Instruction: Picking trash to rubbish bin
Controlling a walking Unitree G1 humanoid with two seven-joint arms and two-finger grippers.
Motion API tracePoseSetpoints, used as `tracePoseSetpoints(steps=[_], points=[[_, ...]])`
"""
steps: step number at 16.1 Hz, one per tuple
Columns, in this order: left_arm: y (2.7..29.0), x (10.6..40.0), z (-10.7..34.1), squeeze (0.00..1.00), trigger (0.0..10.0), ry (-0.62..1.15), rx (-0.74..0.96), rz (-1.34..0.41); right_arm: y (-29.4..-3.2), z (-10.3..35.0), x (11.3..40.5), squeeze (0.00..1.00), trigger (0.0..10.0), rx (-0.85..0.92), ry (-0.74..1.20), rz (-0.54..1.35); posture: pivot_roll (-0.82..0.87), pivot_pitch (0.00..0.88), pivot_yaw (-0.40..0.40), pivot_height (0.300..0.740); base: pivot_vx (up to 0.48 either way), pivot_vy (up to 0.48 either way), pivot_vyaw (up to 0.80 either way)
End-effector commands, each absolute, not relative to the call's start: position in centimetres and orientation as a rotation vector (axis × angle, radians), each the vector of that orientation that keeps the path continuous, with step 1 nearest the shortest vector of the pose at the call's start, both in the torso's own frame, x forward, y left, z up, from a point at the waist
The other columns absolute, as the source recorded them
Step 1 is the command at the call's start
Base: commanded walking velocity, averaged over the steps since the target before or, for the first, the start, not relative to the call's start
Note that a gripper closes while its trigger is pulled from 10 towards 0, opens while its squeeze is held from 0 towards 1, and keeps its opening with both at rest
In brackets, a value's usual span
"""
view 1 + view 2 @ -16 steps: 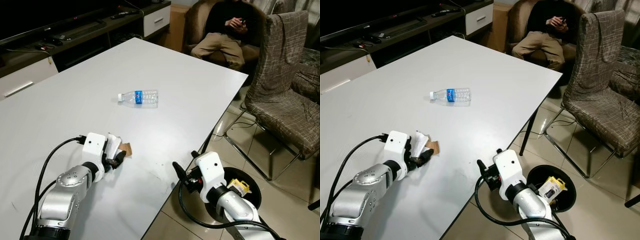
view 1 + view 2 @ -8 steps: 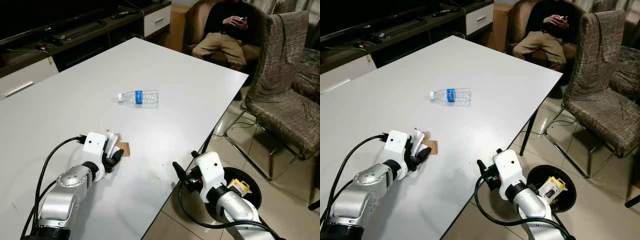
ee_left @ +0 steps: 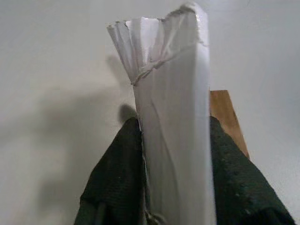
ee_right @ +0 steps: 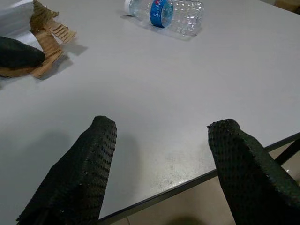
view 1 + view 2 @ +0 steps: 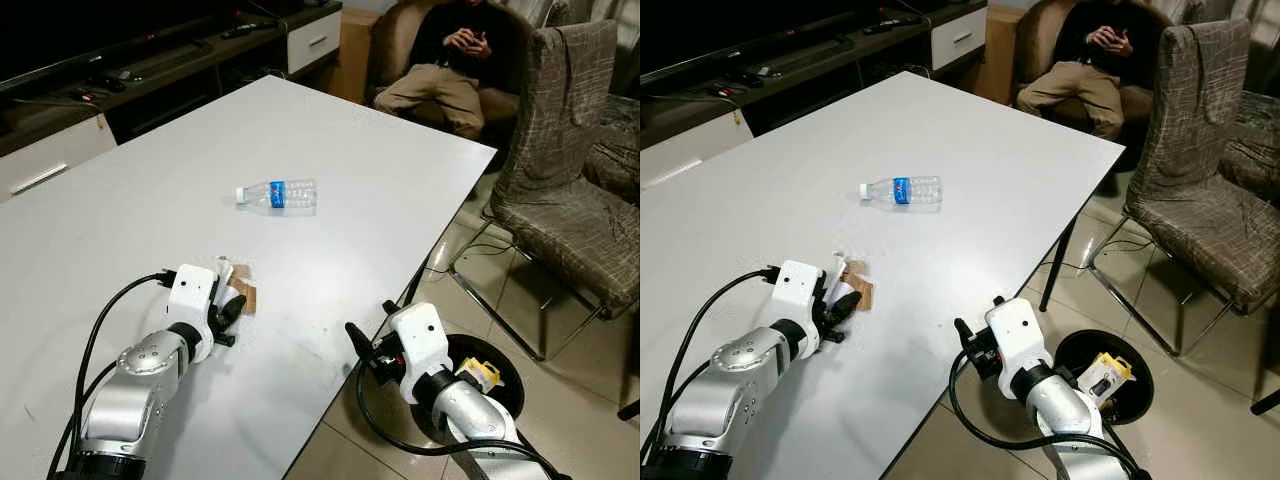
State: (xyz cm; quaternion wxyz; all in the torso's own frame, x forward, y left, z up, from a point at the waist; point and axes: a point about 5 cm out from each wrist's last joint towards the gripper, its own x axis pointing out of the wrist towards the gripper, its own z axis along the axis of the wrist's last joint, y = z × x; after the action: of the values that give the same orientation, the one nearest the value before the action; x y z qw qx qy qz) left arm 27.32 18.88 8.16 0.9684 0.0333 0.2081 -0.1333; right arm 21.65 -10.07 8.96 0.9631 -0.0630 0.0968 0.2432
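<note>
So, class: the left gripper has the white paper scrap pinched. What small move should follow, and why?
Probably lift it off the white table: the left gripper is shut on the white paper scrap, while the black round rubbish bin stands on the floor to the right.

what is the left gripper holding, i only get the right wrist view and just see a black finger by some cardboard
Observer: The left gripper is shut on a strip of white paper.
Operator: is it lifted yet
Observer: No, the paper and the brown cardboard look to be still down on the table.
Operator: where's the bin
Observer: The black bin stands on the floor off the table's right edge, beside your right gripper, with a yellow item inside.
</note>
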Motion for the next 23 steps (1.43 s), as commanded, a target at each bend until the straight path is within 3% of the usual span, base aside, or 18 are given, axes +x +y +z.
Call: tracePoseSetpoints(steps=[1,10,15,16,20,21,23], points=[[19.0,27.9,9.1,0.00,0.0,0.352,0.038,-0.245,-10.4,9.2,22.1,0.00,10.0,-0.146,0.179,0.474,-0.04,0.000,0.028,0.740,0.000,0.000,0.00],[18.1,26.9,10.1,0.00,0.0,0.234,-0.022,-0.229,-10.6,9.0,22.5,0.00,10.0,-0.127,0.157,0.400,-0.01,0.000,0.021,0.740,0.000,0.000,0.00],[17.8,26.5,12.1,0.00,0.0,0.159,-0.023,-0.171,-13.0,10.8,24.4,0.00,10.0,-0.094,0.074,0.237,-0.01,0.000,0.016,0.740,0.000,0.000,0.00],[18.1,26.1,11.9,0.00,10.0,0.198,0.002,-0.119,-13.5,11.0,24.7,0.00,10.0,-0.112,0.058,0.225,-0.01,0.000,0.012,0.740,0.000,0.000,0.00],[18.1,25.5,12.8,0.00,10.0,0.166,0.104,-0.133,-13.8,11.6,25.6,0.00,10.0,-0.124,0.025,0.201,0.00,0.000,0.003,0.740,0.000,0.000,0.00],[18.0,26.1,14.2,0.00,10.0,0.073,0.121,-0.099,-13.7,11.9,26.0,0.00,10.0,-0.129,0.014,0.210,0.00,0.000,-0.004,0.740,0.000,0.000,0.80],[17.7,26.4,14.7,0.00,10.0,0.047,0.133,-0.112,-13.5,12.0,26.1,0.00,10.0,-0.139,0.008,0.232,0.01,0.000,-0.006,0.740,0.000,0.000,0.80]])
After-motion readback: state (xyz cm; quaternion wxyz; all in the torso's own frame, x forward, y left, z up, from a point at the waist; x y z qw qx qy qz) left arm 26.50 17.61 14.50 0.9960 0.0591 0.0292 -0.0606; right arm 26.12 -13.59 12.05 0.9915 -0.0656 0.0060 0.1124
